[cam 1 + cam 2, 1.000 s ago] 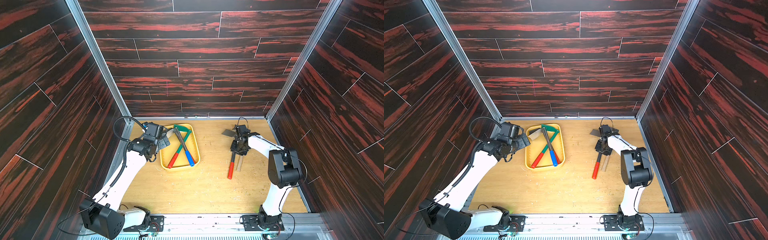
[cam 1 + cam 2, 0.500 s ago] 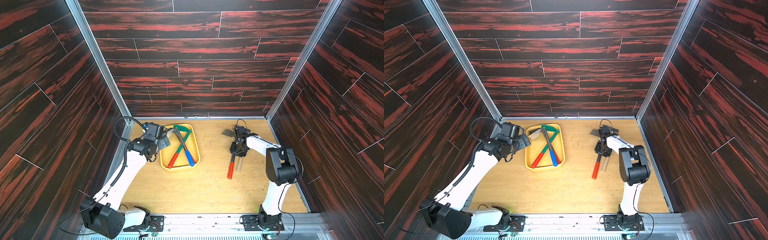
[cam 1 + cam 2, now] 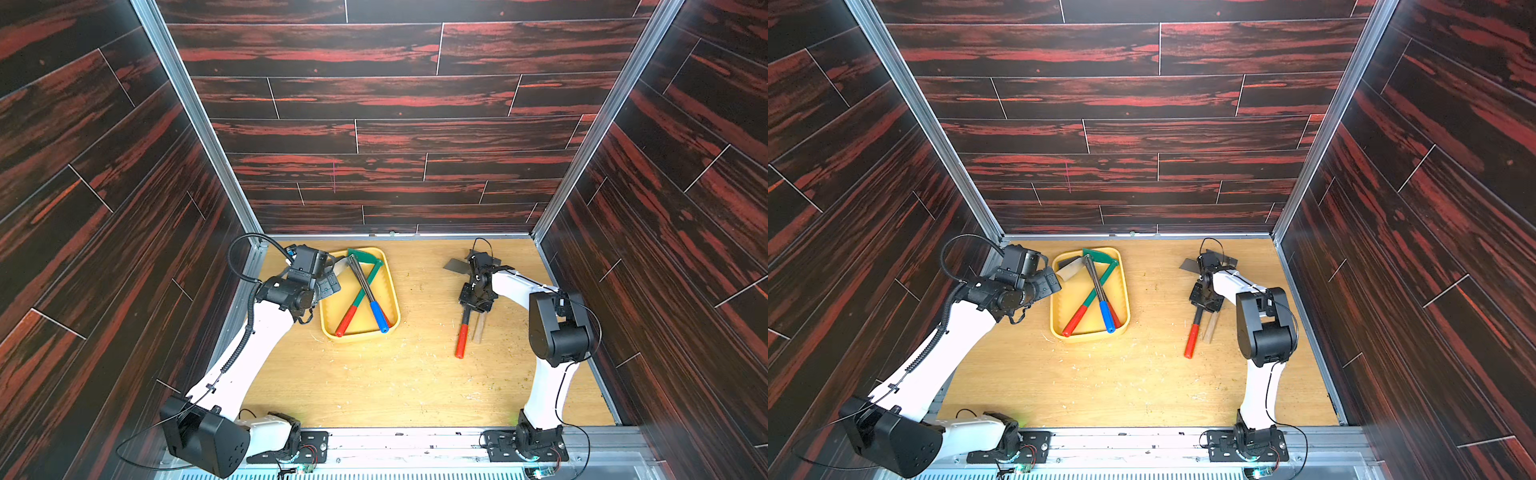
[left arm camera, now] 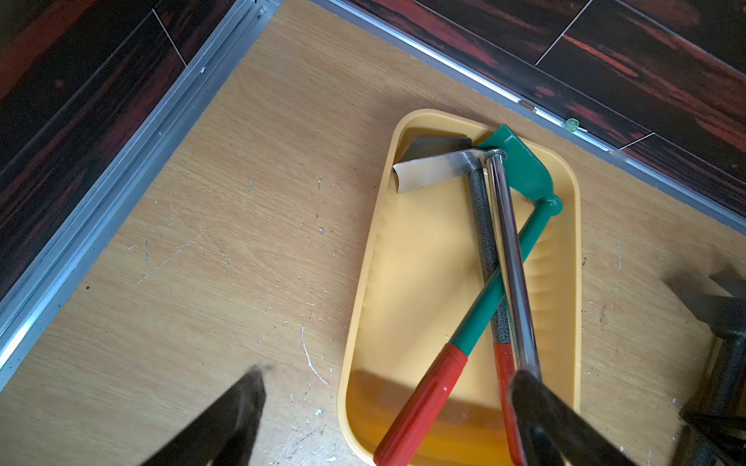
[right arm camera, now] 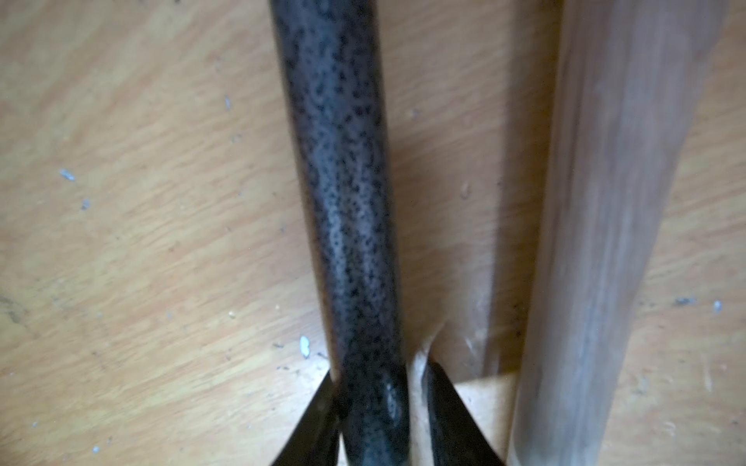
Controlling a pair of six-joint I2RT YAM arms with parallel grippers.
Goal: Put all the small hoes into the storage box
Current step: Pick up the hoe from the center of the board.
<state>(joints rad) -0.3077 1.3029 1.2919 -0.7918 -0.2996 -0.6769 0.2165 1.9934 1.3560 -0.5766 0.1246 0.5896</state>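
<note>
The small hoe [image 3: 461, 341] lies on the wooden floor at the right, with a red grip, a dark speckled shaft [image 5: 343, 181] and a grey blade [image 3: 454, 266] toward the back. My right gripper [image 3: 473, 305] [image 5: 379, 371] is down on it, part open around the shaft just above the red grip. The storage box [image 3: 359, 336] [image 4: 363, 282], a shallow yellow tray, sits at the back left. My left gripper [image 3: 330, 286] [image 4: 387, 377] hovers open at the tray's left rim, holding nothing.
Three hoes lie crossed in the tray: a green-shafted one [image 4: 496, 290], a chrome one with a blue grip [image 3: 379, 318], and a speckled one [image 4: 482, 226]. A pale wooden handle [image 3: 478, 328] [image 5: 605, 201] lies right beside the small hoe's shaft. Dark walls enclose the floor.
The right arm's elbow has shifted slightly while its gripper has come down to the hoe's shaft. The left arm and the hoe have not moved.
</note>
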